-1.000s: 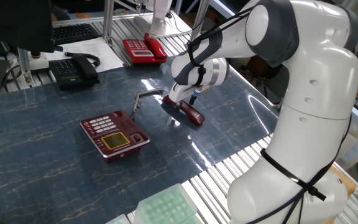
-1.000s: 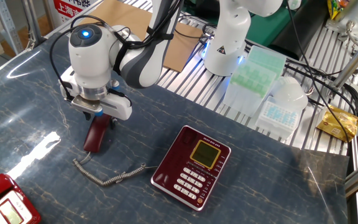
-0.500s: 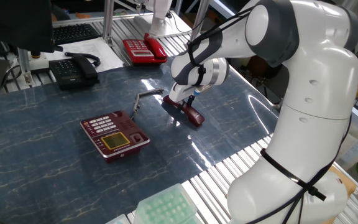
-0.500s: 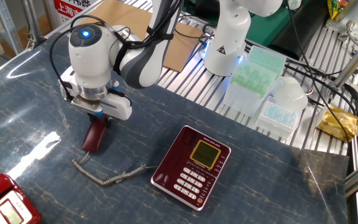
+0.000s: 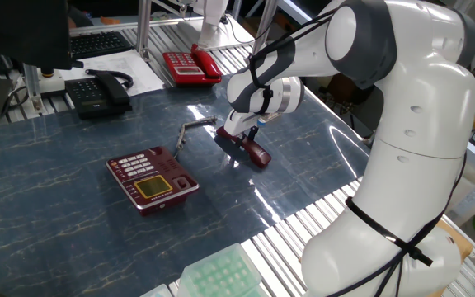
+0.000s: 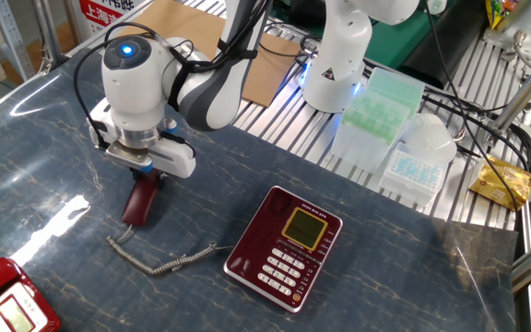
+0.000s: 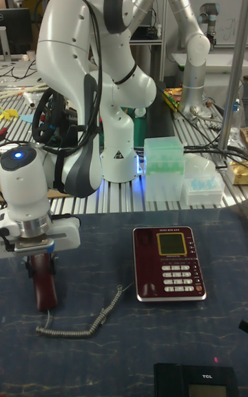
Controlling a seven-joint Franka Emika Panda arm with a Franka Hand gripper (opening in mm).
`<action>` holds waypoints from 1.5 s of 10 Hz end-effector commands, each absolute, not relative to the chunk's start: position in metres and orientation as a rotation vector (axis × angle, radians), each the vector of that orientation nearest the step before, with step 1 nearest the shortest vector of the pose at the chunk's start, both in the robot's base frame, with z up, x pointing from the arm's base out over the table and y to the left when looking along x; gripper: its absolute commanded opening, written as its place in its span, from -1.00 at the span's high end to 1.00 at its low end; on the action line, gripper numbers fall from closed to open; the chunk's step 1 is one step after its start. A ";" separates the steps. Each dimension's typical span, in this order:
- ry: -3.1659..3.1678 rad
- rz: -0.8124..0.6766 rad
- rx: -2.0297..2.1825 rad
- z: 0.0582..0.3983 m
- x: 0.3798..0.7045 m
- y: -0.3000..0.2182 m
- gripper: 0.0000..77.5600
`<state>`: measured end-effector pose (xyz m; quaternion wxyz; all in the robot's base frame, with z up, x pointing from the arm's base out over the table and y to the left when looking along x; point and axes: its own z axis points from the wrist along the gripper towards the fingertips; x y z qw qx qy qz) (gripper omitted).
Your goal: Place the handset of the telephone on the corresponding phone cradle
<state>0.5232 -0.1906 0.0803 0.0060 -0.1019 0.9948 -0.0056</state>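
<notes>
The dark red handset (image 5: 251, 151) (image 6: 139, 204) (image 7: 45, 288) lies on the dark table, its grey cord (image 6: 159, 263) curling off its lower end. My gripper (image 5: 242, 137) (image 6: 146, 177) (image 7: 39, 264) is down over the handset's upper end, fingers closing at its sides. The dark red telephone (image 5: 151, 180) (image 6: 284, 244) (image 7: 169, 262) sits apart from it, display up. Its phone cradle (image 6: 254, 231) (image 7: 142, 262) is the bare strip along the side facing the handset.
A black desk phone (image 5: 97, 91) and a bright red phone (image 5: 190, 66) (image 6: 3, 300) stand at the table's far side. Green tip boxes (image 6: 381, 101) and plastic containers (image 6: 422, 157) sit beside the robot base. Metal slats edge the table.
The gripper's fingers have partly closed around the handset's upper end. Nothing else has moved over the last half second.
</notes>
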 end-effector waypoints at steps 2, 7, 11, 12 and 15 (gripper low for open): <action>3.148 -0.050 -0.125 0.112 0.518 -0.167 0.97; 3.171 -0.048 -0.020 0.139 0.520 -0.147 0.97; 3.149 -0.047 0.048 0.141 0.523 -0.146 0.97; 3.145 -0.050 0.075 0.142 0.524 -0.146 0.97; 3.153 -0.100 0.143 0.143 0.524 -0.146 0.97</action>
